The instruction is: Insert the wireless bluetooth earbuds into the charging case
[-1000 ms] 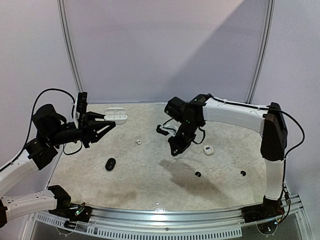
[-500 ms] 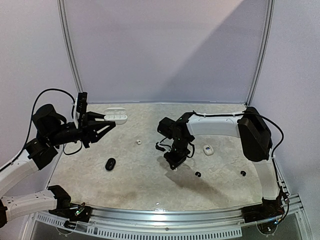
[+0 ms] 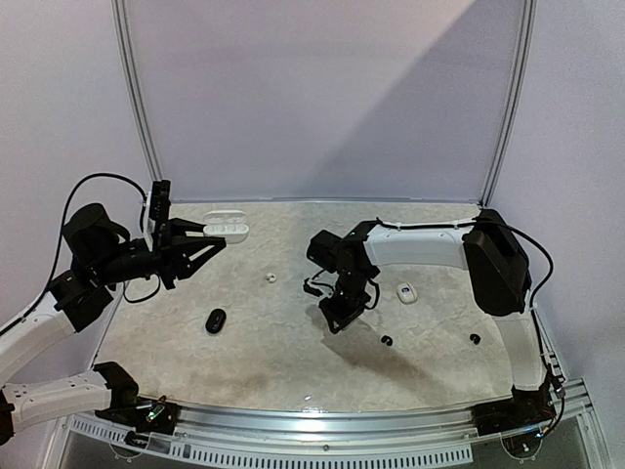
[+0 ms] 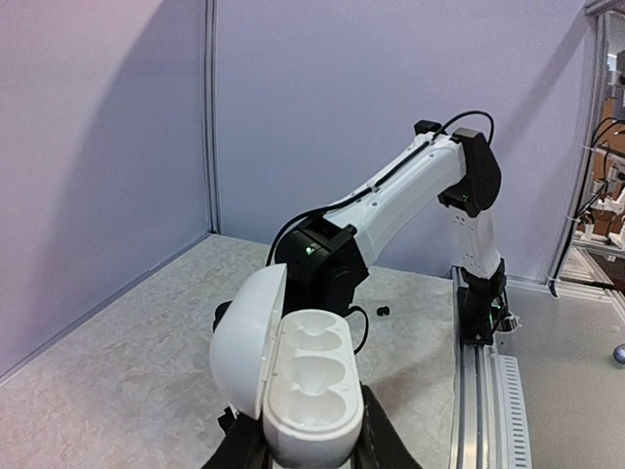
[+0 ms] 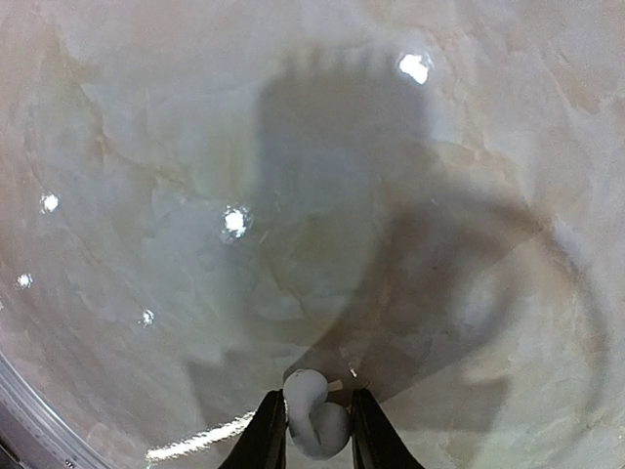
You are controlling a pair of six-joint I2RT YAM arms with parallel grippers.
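White open charging case (image 4: 305, 386) pinched in left gripper (image 4: 305, 447), 10 o'clock. Right gripper (image 5: 316, 403) straddles white earbud (image 5: 312, 425); grip indeterminate.

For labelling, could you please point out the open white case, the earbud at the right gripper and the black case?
open white case (image 4: 312, 381), left wrist view, moulded inner tray
white earbud (image 5: 317, 425), right wrist view, rounded body
black case (image 3: 216, 320), top view, closed lid
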